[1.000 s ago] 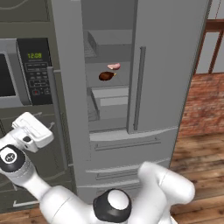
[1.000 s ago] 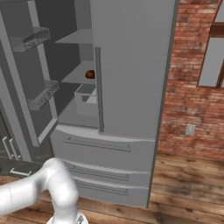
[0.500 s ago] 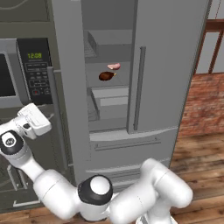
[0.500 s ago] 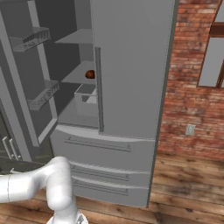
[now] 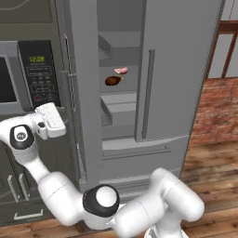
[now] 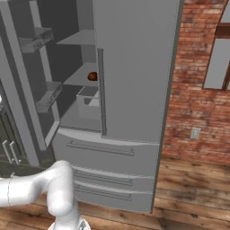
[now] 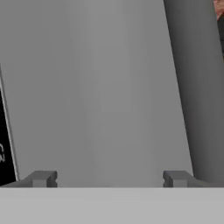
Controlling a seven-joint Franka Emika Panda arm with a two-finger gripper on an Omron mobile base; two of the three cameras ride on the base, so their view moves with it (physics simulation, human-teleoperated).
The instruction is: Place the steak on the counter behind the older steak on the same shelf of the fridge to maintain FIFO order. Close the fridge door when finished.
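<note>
The fridge (image 5: pixel 176 69) stands with its left door (image 5: pixel 86 93) swung open. On a middle shelf (image 5: pixel 122 88) lies the dark reddish-brown older steak (image 5: pixel 113 81), and the pale pink steak (image 5: pixel 122 70) rests just behind it, deeper inside. From the right base view the older steak (image 6: pixel 92 76) peeks past the closed right door. My gripper (image 5: pixel 59 122) hovers left of the open door, by its outer face. In the hand view the gripper (image 7: pixel 109 179) is open, its fingertips (image 7: pixel 41 178) wide apart and empty, facing a flat grey panel. The counter is out of view.
A dark microwave cabinet with a keypad (image 5: pixel 39 74) stands left of the fridge, close behind my hand. The open door carries bins (image 6: pixel 47 96). Drawer fronts (image 6: pixel 103 150) run below the compartment. A brick wall (image 6: pixel 197 103) and wood floor (image 6: pixel 193 193) lie to the right.
My hand has risen and swung right, toward the outer face of the open fridge door. Both steaks lie where they were.
</note>
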